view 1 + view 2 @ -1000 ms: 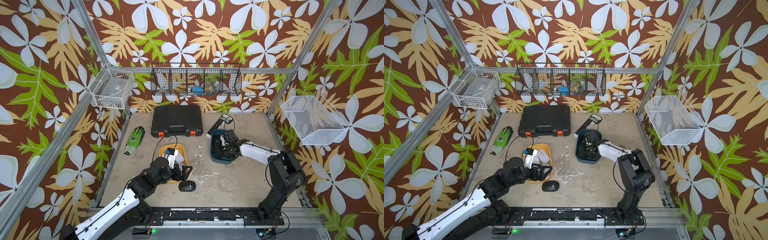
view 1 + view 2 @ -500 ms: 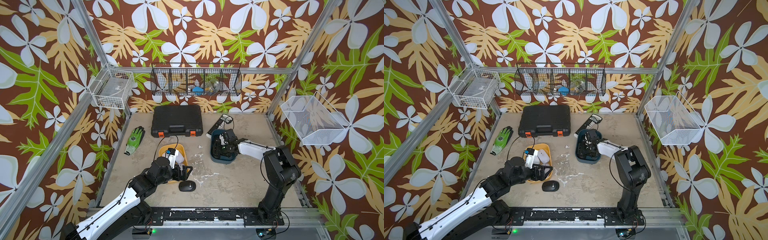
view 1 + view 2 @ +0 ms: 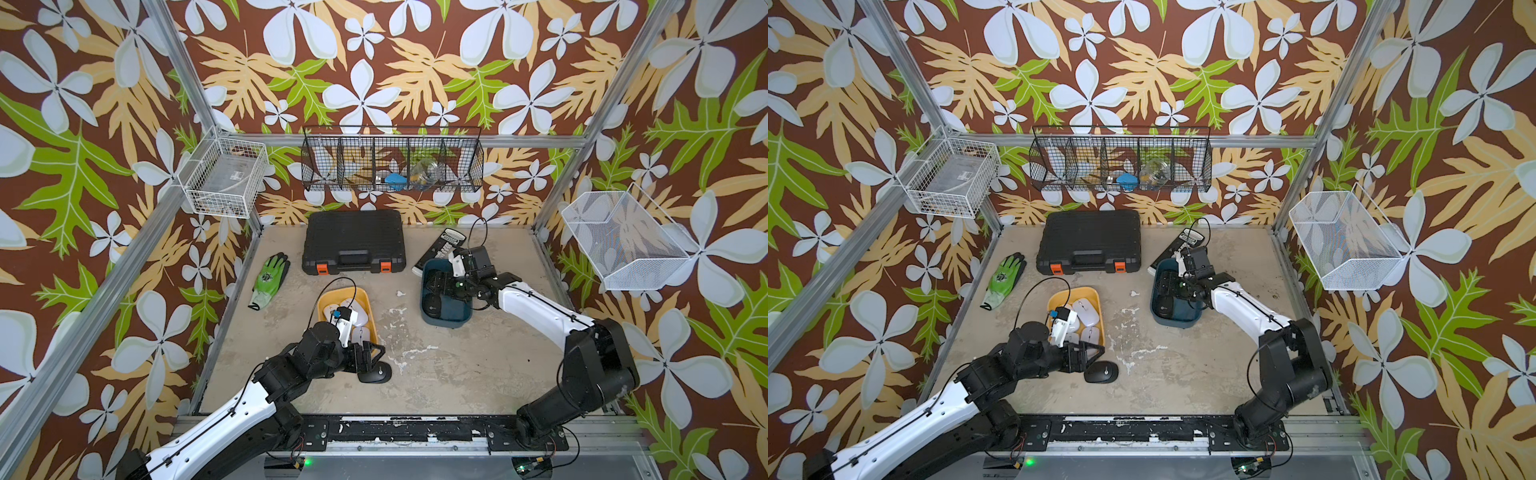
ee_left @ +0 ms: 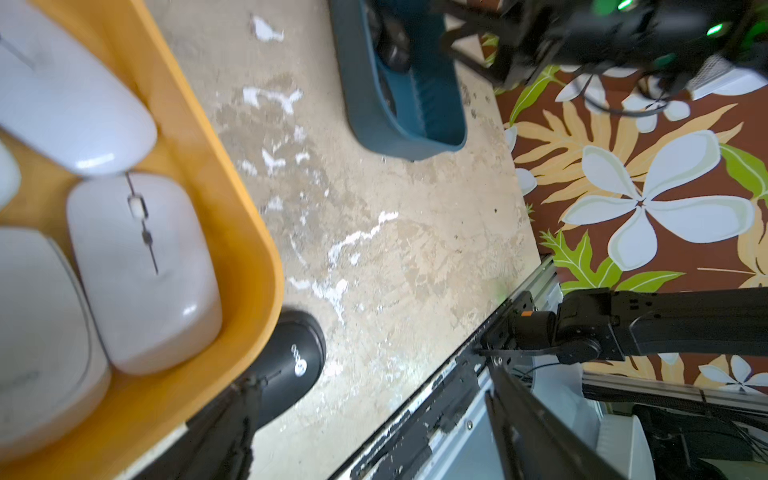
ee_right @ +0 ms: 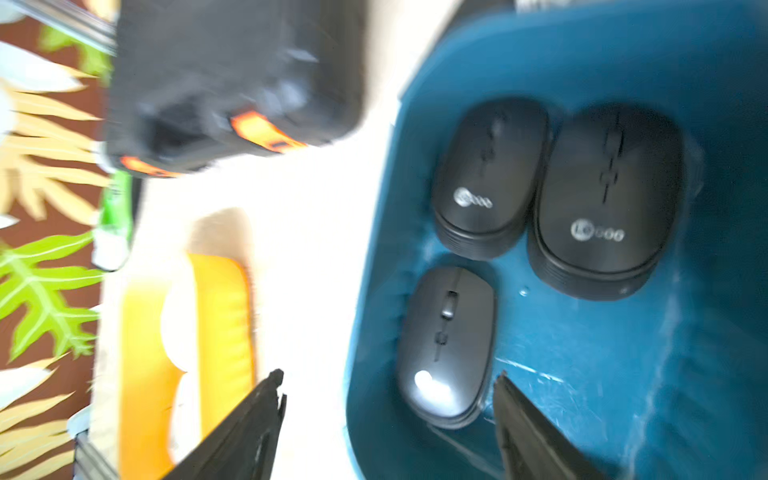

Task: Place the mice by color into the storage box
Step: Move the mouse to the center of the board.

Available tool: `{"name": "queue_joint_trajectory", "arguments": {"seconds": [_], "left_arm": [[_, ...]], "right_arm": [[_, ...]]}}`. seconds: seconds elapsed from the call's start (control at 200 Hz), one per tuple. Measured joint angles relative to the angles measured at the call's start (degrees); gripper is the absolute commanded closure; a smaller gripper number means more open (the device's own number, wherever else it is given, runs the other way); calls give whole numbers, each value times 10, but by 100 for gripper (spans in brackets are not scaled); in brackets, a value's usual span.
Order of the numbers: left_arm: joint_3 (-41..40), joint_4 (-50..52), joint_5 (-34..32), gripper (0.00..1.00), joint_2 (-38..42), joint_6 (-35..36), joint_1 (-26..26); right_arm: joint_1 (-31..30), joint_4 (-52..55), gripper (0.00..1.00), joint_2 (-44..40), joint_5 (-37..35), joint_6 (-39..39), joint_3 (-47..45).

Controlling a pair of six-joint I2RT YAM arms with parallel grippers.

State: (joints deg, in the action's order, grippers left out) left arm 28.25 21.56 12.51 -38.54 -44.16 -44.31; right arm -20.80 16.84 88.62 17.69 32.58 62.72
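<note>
One scuffed table (image 3: 478,374) carries everything, with a closed black tool case (image 3: 353,239) at the back, clear of the work. Nearer sit the two storage bins, set apart so the colours cannot mix: the blue bin (image 3: 449,321) on the right arm's side, the yellow bin (image 4: 245,232) on the left's. The yellow one holds the white mice (image 4: 141,270), packed side by side. The blue one holds three black mice (image 5: 606,199), with floor to spare for one more. The fourth black mouse (image 4: 293,357) lies on the table just beside the yellow bin's near corner, so it looks like the only piece left to sort. The left gripper (image 4: 370,372) is still well above table height, jaws apart, nothing clamped yet. The right gripper (image 5: 390,375) hangs spread and empty over the blue bin.
</note>
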Motion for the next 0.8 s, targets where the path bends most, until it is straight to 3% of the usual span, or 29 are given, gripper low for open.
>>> {"name": "queue_joint_trajectory", "arguments": {"seconds": [0.07, 0.255, 0.345, 0.555, 0.801], "left_arm": [[-9, 36, -2, 53, 14, -28, -9], [-23, 119, -64, 75, 16, -85, -20], [-24, 134, -87, 73, -7, -102, -20], [-55, 118, -123, 82, -59, -131, -21], [-69, 71, -138, 83, -114, -135, -22]], "right_arm": [[0, 10, 19, -30, 3, -8, 0], [0, 25, 19, -106, 13, -28, -14], [0, 36, 19, -127, 18, -31, -21], [0, 55, 19, -163, 20, -43, -35], [0, 63, 19, -190, 20, -48, -60]]}}
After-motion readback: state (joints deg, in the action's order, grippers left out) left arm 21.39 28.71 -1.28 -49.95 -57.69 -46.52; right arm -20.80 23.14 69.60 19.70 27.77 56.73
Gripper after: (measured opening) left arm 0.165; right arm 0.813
